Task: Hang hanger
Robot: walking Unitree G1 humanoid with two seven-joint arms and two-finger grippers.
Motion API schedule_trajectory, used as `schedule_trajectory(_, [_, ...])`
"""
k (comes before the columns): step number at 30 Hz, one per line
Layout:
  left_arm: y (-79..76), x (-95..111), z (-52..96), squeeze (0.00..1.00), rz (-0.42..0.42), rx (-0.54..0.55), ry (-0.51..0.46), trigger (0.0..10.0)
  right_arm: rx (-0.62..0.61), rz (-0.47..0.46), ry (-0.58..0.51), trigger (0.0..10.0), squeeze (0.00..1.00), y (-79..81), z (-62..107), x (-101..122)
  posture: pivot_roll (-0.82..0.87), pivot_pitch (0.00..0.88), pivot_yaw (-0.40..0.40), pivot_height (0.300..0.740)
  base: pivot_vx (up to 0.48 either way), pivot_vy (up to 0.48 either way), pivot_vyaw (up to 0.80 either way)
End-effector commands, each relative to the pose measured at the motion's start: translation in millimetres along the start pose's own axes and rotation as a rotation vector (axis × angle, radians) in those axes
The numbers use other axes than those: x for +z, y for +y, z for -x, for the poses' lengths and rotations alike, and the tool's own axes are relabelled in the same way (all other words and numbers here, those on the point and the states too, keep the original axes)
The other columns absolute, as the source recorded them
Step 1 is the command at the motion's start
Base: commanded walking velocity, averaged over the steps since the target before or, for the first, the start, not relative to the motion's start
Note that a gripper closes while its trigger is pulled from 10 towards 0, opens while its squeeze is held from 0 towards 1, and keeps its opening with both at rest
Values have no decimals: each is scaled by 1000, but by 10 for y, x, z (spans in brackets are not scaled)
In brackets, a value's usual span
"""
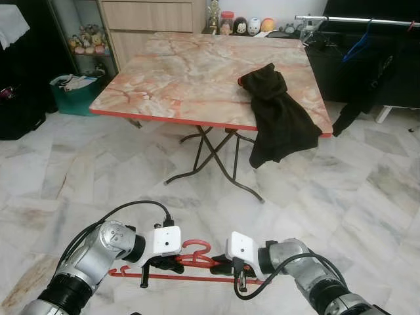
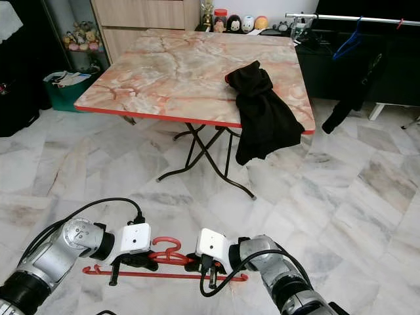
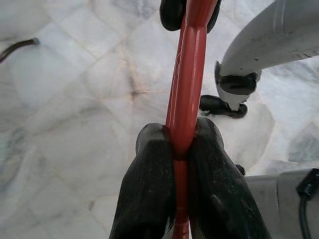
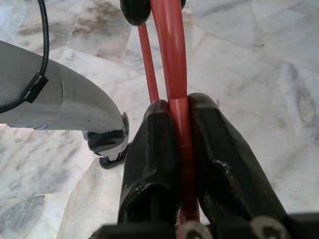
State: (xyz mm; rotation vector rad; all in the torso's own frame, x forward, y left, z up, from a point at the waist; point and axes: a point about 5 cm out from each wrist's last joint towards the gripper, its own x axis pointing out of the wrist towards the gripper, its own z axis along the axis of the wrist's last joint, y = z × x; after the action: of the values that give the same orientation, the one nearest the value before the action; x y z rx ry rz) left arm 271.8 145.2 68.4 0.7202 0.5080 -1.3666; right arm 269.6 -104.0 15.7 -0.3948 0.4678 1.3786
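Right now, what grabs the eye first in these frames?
The thin red plastic hanger, held high over the marble floor with the left gripper and right gripper both clamped on it. Next, the dark brown garment draped over the near right edge of the marble-patterned folding table, and the silver clothes rail far right.

Shelf figurines (image 1: 87,37) too small

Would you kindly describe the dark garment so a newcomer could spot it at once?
Find the marble-patterned folding table with the red edge. On its right front corner lies the black garment, crumpled on top and hanging over the edge. It is the one thing on that tabletop.
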Motion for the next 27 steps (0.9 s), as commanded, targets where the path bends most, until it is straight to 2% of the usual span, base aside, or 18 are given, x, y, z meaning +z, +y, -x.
schedule_trajectory(1, [151,171,51,1000,-37,79,-74,10000,28,5,-15,0,0,16,-78,67,-15,0,-23,727,0,0,0])
schedule_trajectory(7, [109,162,65,1000,-19,38,-82,10000,19,7,-10,0,0,-38,-20,84,-17,0,-24,727,0,0,0])
schedule_trajectory(10, [90,143,82,1000,-6,24,-82,10000,12,-4,9,0,0,-6,142,-78,-17,0,-24,727,0,0,0])
schedule_trajectory(16, [79,119,120,1000,30,7,-84,10000,-10,-32,71,0,0,25,250,-250,-14,0,-28,727,0,0,0])
schedule_trajectory(21, [22,26,171,1000,58,-32,-45,10000,-73,-133,119,0,0,99,402,-506,-14,0,-28,727,0,0,0])
schedule_trajectory(27, [59,-110,230,1000,147,57,-57,10000,-183,-290,191,0,0,287,539,-859,-21,0,-24,727,0,0,0])
